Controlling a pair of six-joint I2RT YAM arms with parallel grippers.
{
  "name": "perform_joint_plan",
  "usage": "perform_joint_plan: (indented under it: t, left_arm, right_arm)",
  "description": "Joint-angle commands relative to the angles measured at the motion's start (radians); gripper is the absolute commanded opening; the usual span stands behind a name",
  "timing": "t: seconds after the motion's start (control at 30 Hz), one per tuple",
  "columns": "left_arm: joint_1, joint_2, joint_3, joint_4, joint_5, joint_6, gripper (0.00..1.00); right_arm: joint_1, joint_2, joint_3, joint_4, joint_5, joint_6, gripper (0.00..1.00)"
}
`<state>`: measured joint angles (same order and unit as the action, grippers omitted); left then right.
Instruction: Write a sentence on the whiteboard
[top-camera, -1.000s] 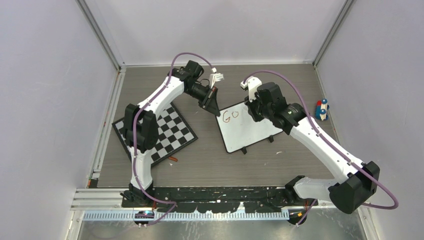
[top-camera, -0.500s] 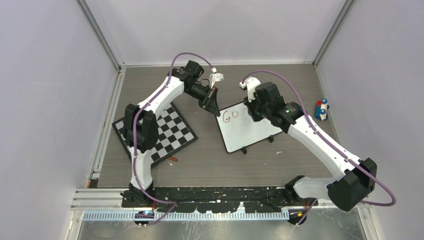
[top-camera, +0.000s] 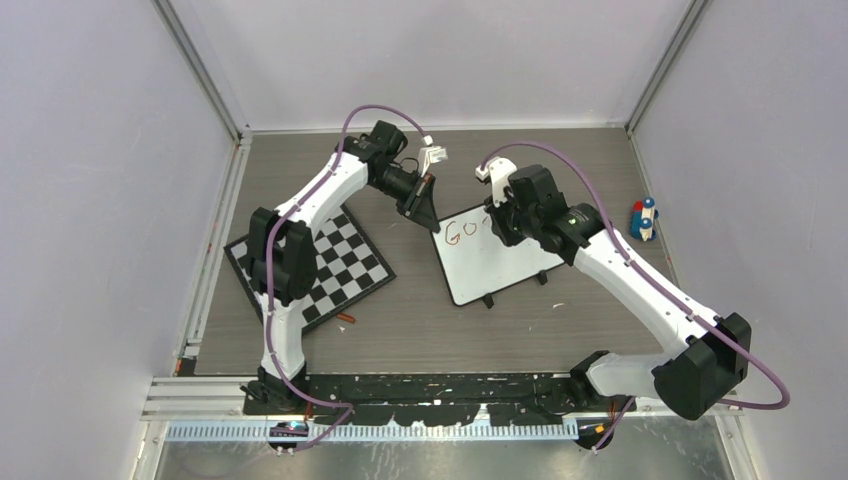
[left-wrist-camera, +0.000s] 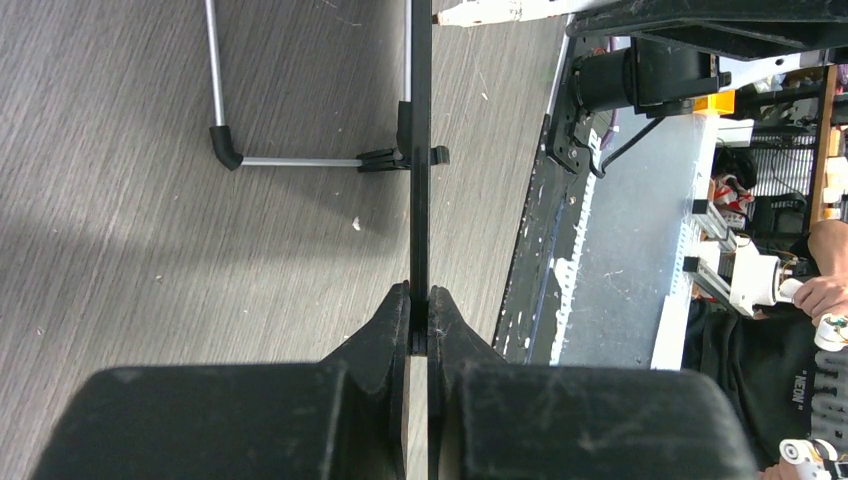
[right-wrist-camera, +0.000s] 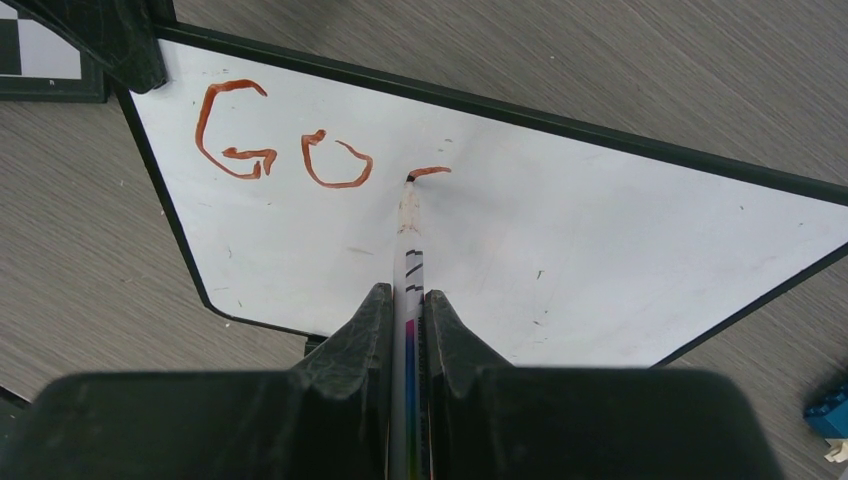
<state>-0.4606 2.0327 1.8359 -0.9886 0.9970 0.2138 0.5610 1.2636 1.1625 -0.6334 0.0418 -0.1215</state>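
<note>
Whiteboard (top-camera: 497, 262) is set mid-table (top-camera: 400, 330), its edge clamped by the left gripper (left-wrist-camera: 419, 312). A marker (right-wrist-camera: 409, 235) is pinched in the right gripper (right-wrist-camera: 406, 312) (tip touching the board just past the sentence (right-wrist-camera: 285, 145), so far "GO").

In the left wrist view the whiteboard (left-wrist-camera: 421, 120) is showing only its thin edge, so its face is not visible; its far end is leaving the frame at 12 o'clock, the left gripper (left-wrist-camera: 420, 300) is covering its near end, and a person (left-wrist-camera: 760, 360) at 4 o'clock is being cut off. In the right wrist view the right gripper (right-wrist-camera: 407, 300) is hiding the rear of the marker (right-wrist-camera: 409, 225), the board is running off at 3 o'clock, and a blue object (right-wrist-camera: 828, 412) at 4 o'clock is showing only a sliver. In the top view the right arm is hiding those fingers, the marker and the board just past the first two letters of the sentence (top-camera: 460, 232), and a small red, white and blue item (top-camera: 643, 218) at 3 o'clock is appearing too small to identify.
</note>
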Motion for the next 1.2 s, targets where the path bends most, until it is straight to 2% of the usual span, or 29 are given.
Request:
perform_joint_plan:
  t: [0.0,0.23,0.43,1.17]
  left_arm:
    - [-0.011,0.009,0.018,-0.047,0.008,0.016,0.0]
    - [-0.012,0.012,0.019,-0.048,0.008,0.017,0.0]
    - [-0.012,0.011,0.02,-0.047,0.008,0.015,0.0]
    - [-0.012,0.005,0.013,-0.049,0.008,0.016,0.0]
  right_arm:
    - [0.005,-0.001,0.003,-0.022,-0.008,-0.013,0.0]
    - [0.005,-0.007,0.008,-0.051,0.049,-0.035,0.0]
    - [0.005,-0.014,0.018,-0.006,0.134,-0.033,0.0]
    - [0.022,0.004,0.052,0.043,0.068,-0.012,0.0]
